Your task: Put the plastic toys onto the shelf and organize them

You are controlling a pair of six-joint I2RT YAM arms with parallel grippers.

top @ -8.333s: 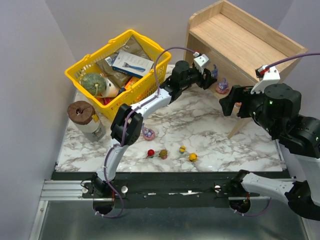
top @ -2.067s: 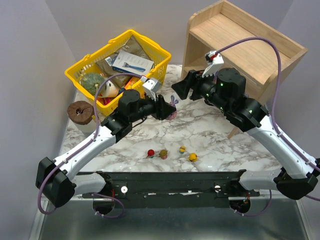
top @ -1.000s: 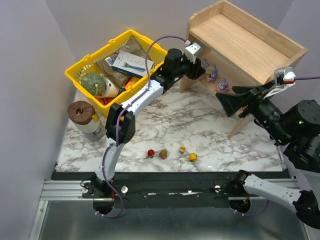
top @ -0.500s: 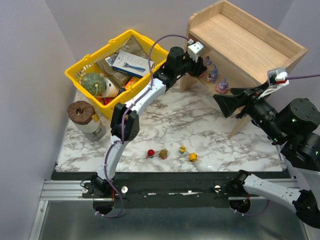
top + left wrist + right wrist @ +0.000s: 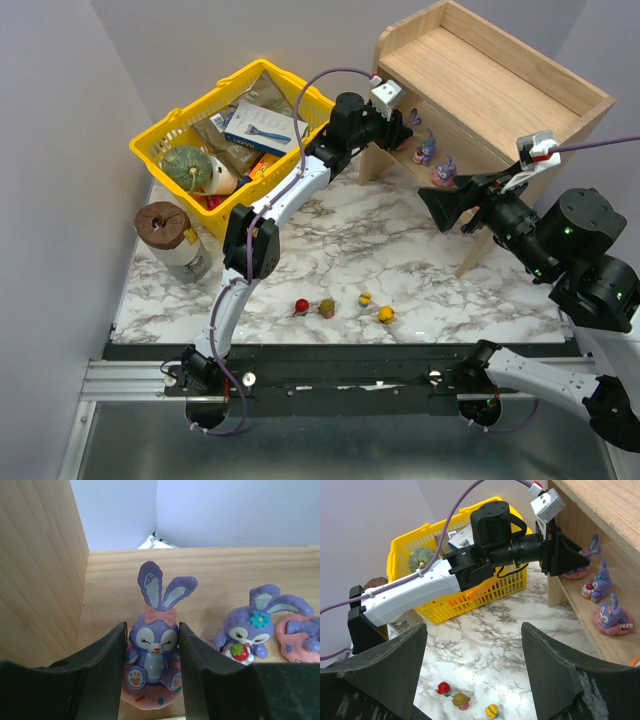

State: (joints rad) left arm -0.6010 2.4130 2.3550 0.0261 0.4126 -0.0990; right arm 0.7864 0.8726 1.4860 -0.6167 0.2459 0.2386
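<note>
1. My left claw [image 5: 151, 629] reaches into the lower tier of the shelf [image 5: 480, 80]. It is closed narrow on the bunny with a pink bow [image 5: 154, 647], with one finger against each side of it.
2. That bunny is purple and stands upright on its pink base on the lower board. It faces my wrist camera and sits near the side panel at the left of that view.
3. To its right stands a second bunny [image 5: 247, 635] with a strawberry at its front. It is near the held one but not touching it.
4. At the right edge of that view is a third bunny [image 5: 300, 636] on a pink base, a small gap away from the second. It is cut off by the edge of the view.
5. My right claw [image 5: 474, 630] is spread wide with nothing between its fingers. It hangs in the air in front of the shelf, above the surface [image 5: 400, 250], and points toward my left arm.
6. Four small round toys lie on the marble near its front edge, well apart from the shelf:
   - the red toy [image 5: 301, 306]
   - the olive-brown toy [image 5: 326, 307] just beside the red one
   - the little yellow toy [image 5: 365, 298]
   - the bigger yellow toy [image 5: 386, 315]
7. The basket [image 5: 165, 150] is yellow and holds groceries, and it sits at the far left of the surface.
8. The jar [image 5: 163, 222] has a brown lid and stands just in front of the basket.
</note>
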